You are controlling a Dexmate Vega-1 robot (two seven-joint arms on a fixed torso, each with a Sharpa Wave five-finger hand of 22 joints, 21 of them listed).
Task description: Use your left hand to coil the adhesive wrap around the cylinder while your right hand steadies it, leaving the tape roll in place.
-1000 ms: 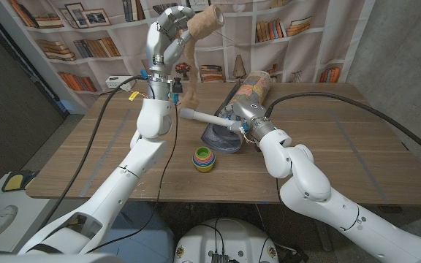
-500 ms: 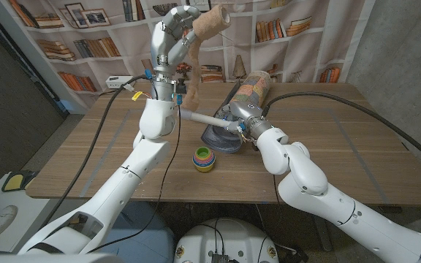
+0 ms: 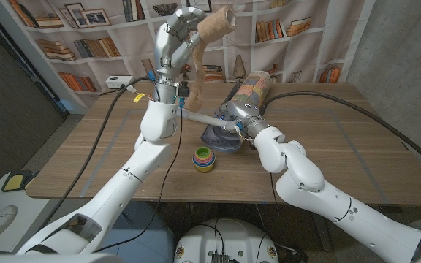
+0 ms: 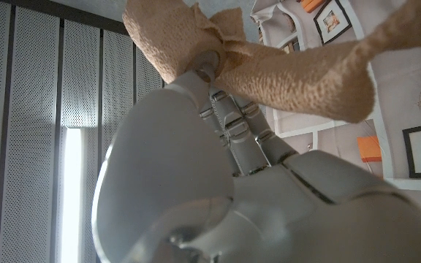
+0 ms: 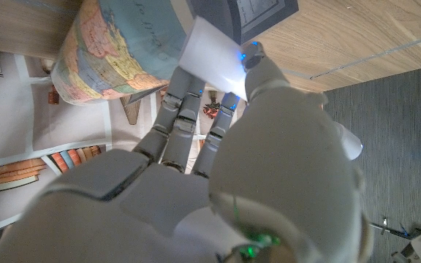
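Cylinder (image 3: 203, 118) white, axis near-horizontal, tilted, right hand (image 3: 234, 115) gripping it; left hand (image 3: 175, 33) raised, clutching tape roll (image 3: 214, 23).

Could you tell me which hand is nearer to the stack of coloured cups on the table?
Right. The right hand is low by the white cylinder, just behind the cups; the left hand is raised high, holding the tan wrap.

Tan wrap roll (image 3: 215, 22) held high, strip hanging to the white cylinder (image 3: 205, 119).
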